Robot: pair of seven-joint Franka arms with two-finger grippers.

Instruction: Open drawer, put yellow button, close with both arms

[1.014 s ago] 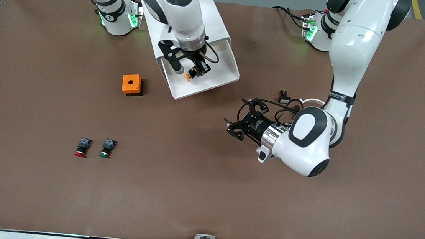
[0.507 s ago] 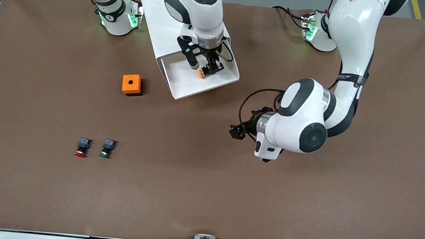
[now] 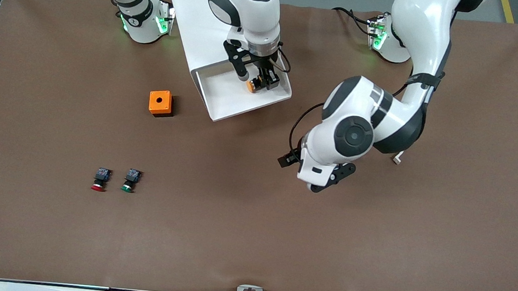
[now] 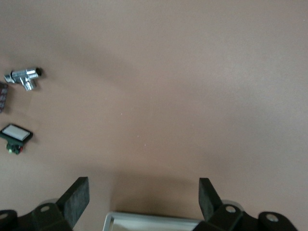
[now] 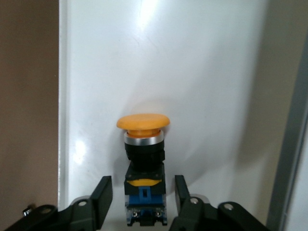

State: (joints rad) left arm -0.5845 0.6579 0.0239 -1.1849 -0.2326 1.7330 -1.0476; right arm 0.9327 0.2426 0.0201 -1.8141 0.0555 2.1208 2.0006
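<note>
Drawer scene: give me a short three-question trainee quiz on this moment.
1. True or false: the yellow button lies in the drawer.
2. The left gripper is over: A) the bare table; B) the drawer; C) the yellow button.
3. Fill in: the right gripper has its fingers ___, one on each side of the yellow button without touching it.

Key: 1 true; 2 A; 3 open.

at top centre the right gripper (image 3: 261, 81) hangs inside the open white drawer (image 3: 225, 100), the yellow button (image 3: 251, 86) at its fingertips. an orange box (image 3: 160, 103) with a round hole sits at centre left of the frame. red button (image 3: 99, 180) and green button (image 3: 129, 181) lie side by side at lower left. the left gripper (image 3: 286, 159) is at centre right, over bare brown table (image 3: 251, 238).
</note>
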